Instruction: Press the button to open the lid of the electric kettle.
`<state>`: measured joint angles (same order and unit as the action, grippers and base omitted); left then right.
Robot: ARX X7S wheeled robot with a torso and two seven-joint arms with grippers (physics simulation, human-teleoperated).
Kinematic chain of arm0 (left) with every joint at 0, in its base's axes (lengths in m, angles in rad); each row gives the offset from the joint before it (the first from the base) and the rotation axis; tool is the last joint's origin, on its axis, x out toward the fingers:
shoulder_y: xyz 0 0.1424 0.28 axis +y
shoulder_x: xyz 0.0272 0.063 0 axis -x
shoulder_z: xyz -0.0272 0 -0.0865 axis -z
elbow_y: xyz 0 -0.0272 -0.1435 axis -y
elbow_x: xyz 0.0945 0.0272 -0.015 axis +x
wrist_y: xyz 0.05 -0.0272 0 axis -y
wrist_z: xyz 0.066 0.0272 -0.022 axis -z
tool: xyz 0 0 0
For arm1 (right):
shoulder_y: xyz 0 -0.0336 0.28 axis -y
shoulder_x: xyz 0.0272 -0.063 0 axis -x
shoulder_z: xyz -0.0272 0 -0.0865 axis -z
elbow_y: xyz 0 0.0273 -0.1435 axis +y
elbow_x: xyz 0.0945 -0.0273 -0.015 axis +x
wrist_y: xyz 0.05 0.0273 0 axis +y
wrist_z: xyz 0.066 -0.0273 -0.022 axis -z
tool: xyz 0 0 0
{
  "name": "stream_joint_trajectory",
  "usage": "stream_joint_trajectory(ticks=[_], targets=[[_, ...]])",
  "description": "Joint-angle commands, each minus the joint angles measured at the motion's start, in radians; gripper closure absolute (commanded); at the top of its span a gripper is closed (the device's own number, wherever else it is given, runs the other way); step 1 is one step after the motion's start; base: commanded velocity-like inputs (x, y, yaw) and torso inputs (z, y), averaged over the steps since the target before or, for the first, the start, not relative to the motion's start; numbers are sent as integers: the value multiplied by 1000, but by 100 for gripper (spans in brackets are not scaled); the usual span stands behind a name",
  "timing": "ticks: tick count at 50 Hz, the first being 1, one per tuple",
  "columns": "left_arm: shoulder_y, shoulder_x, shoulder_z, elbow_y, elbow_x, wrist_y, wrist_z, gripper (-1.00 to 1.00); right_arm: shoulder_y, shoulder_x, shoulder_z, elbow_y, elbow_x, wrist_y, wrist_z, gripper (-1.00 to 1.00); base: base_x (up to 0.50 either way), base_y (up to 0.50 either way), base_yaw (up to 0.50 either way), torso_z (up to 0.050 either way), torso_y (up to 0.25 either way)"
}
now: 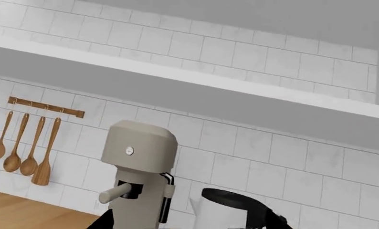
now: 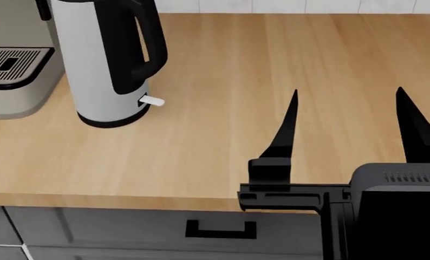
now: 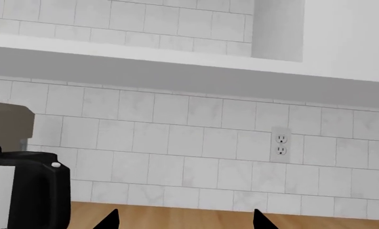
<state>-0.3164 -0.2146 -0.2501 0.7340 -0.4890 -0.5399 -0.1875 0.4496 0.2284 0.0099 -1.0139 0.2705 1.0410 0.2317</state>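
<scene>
The tall white cylindrical electric kettle (image 2: 103,65), with its large black loop handle and black base ring, is being seen standing upright on the light wooden table (image 2: 287,59), toward the robot's left and just beside the grey-beige coffee machine (image 2: 16,65) with the metal grille. The round flat black plastic lid (image 1: 231,196) is lying closed on the kettle's body. A small light button (image 3: 56,165) is being shown at the top of the handle, next to the lid.

The right end effector (image 2: 345,116) is being held wide open above bare table, well apart from the kettle, with nothing between its fingers. The left end effector is being shown at the bottom of its wrist view, with its fingertips apart, so it is open.

The approach is judged not yet begun. For a clean press, the right end effector is probably best closed first, so that one firm tip is presented, then carried over the handle top and lowered straight down onto the button, so that the kettle is not being pushed sideways or tipped.
</scene>
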Motion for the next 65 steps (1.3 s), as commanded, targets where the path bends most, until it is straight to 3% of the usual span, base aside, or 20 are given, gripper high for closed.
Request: stream_joint_trajectory(ticks=[1,12,32,51,62,65], targets=[[-14,-1,-55,38,0,53,-20,-100,67,92,-19,-30,145,44,144,-100,277,500,0,0,0],[-18,-8,-93,54,-35,56,-37,-100,88,178,-54,-27,273,9,260,-100,401,366,0,0,0],[9,-8,-124,114,-87,106,-32,-100,82,165,18,0,406,-16,289,-100,494,18,0,0,0],[37,-27,-149,167,-144,134,-22,-100,301,181,191,16,743,234,429,-100,204,0,0,0,1],[40,-32,-155,155,-158,151,-18,-100,382,177,175,49,804,322,535,-100,0,0,0,0,0],[42,-32,-151,151,-154,157,-16,-100,514,156,210,84,965,433,623,-100,0,0,0,0,0]])
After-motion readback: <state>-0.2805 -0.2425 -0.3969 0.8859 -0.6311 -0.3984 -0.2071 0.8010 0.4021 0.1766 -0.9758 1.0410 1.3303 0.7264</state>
